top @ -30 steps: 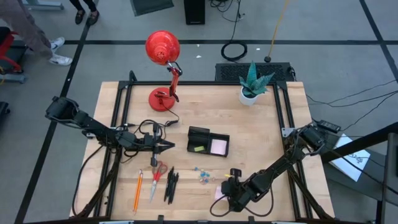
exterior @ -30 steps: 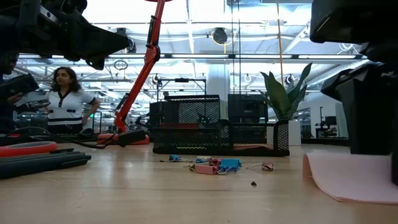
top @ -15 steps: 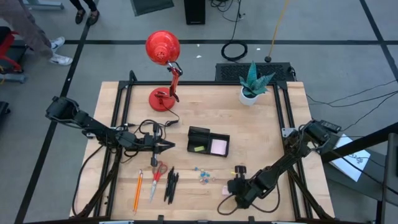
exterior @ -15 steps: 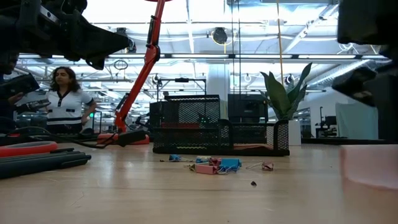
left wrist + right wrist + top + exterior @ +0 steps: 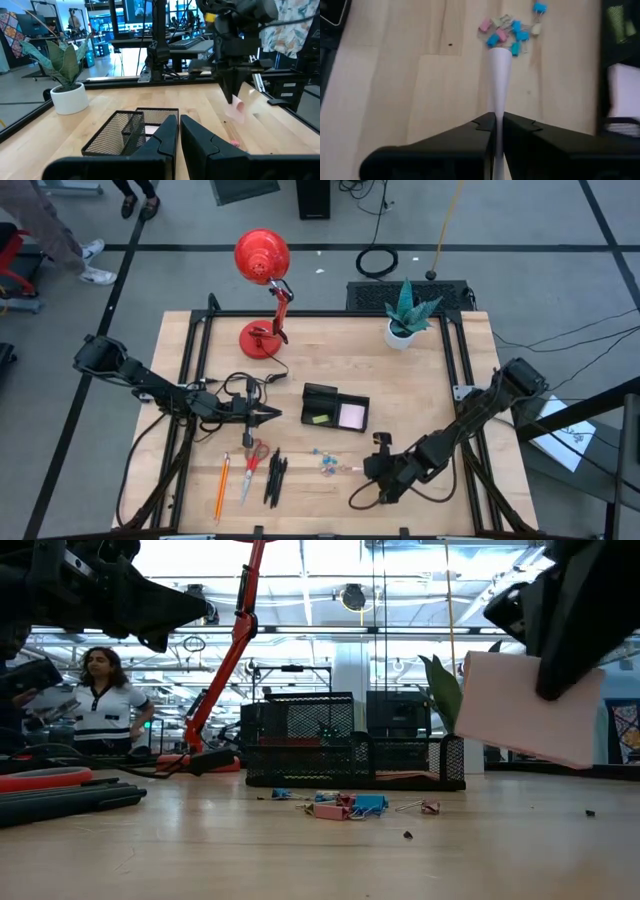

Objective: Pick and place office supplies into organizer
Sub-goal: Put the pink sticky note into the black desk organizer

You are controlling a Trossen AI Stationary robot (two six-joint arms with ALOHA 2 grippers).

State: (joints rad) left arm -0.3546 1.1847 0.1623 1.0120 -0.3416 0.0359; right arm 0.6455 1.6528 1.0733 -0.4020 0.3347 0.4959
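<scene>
High view: right gripper (image 5: pixel 380 463), lower right, pinches a pink sticky note (image 5: pixel 366 467); organizer (image 5: pixel 335 408) sits mid-frame.
Low view: sticky note (image 5: pixel 525 708) hangs lifted, upper right, likely for carrying.
Left wrist view: left gripper (image 5: pixel 177 131) closed, empty.

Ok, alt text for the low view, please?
The right gripper, shut, holds a pale pink paper sheet above the wooden table. Behind it sit a black mesh organizer and scattered small coloured clips.
</scene>
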